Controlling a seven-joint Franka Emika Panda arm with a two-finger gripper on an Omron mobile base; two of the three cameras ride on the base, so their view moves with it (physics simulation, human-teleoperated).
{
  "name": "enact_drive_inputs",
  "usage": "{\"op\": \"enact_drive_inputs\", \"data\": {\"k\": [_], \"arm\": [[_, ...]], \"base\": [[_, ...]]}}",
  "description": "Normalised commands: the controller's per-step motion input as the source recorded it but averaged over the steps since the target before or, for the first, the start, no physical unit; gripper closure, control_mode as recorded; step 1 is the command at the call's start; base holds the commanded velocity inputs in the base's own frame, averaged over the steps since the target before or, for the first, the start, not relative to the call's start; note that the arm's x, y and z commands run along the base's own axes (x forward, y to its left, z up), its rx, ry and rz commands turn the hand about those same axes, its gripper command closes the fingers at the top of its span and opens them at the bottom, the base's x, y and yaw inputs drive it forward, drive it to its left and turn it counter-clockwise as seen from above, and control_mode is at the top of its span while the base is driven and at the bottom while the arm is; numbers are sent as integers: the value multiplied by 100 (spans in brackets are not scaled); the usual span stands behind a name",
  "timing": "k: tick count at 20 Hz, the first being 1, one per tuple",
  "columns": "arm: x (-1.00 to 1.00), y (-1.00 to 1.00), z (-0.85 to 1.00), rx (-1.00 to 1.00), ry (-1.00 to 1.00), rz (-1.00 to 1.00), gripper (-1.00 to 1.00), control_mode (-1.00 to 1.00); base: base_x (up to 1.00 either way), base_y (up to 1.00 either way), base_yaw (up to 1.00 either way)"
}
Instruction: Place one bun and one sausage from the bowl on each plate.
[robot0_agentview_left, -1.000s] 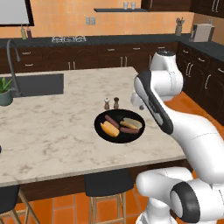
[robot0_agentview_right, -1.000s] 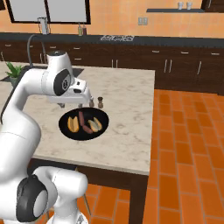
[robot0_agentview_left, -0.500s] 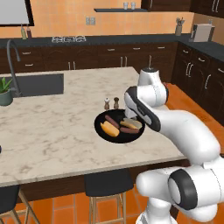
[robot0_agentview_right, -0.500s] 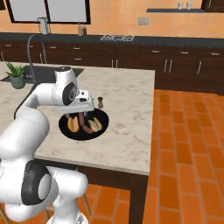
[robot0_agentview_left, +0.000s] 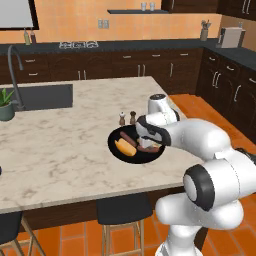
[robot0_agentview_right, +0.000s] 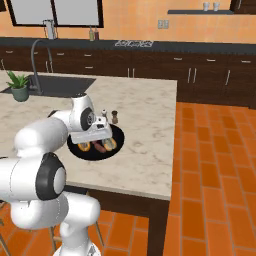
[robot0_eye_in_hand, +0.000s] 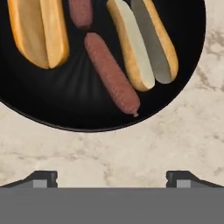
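The glossy black bowl (robot0_agentview_left: 116, 151) sits near the island's front edge and holds both buns and both sausages. In the hand view the orange-yellow bun (robot0_eye_in_hand: 37, 30) lies at the upper left and the paler bun (robot0_eye_in_hand: 142, 41) at the upper right. One sausage (robot0_eye_in_hand: 111, 72) runs diagonally between them, and the other sausage (robot0_eye_in_hand: 81, 11) is cut off by the top edge. My gripper (robot0_eye_in_hand: 112, 179) hangs low over the bowl's near rim (robot0_eye_in_hand: 87, 127), open, with nothing between its fingertips (robot0_eye_in_hand: 41, 178). From the base, the gripper (robot0_agentview_left: 146, 144) hides the bowl's right part. Both plates are out of view.
Two small shakers (robot0_agentview_left: 122, 118) (robot0_agentview_left: 133, 117) stand just behind the bowl. A sink (robot0_agentview_left: 42, 96) with a faucet and a potted plant (robot0_agentview_left: 6, 105) are at the far left. The counter's right edge (robot0_agentview_right: 172, 145) drops to orange floor tiles.
The arm has folded down and forward, bringing the hand from above the counter to just over the bowl. The food in the bowl has not moved.
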Motion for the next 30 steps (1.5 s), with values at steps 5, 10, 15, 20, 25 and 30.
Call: {"op": "enact_drive_inputs", "data": {"k": [5, 10, 15, 20, 25, 30], "arm": [[65, 2, -43, 0, 4, -14, -100, -100], [42, 12, -52, -1, 6, -11, -100, -100], [16, 4, -36, -3, 7, -3, -100, -100], [11, 3, -46, -1, 4, -1, -100, -100], [-5, 9, -53, -4, 7, 0, 100, -100], [1, 0, 0, 0, 2, 0, 100, -100]], "base": [[0, 0, 0], [0, 0, 0], [0, 0, 0], [0, 0, 0], [0, 0, 0], [0, 0, 0]]}}
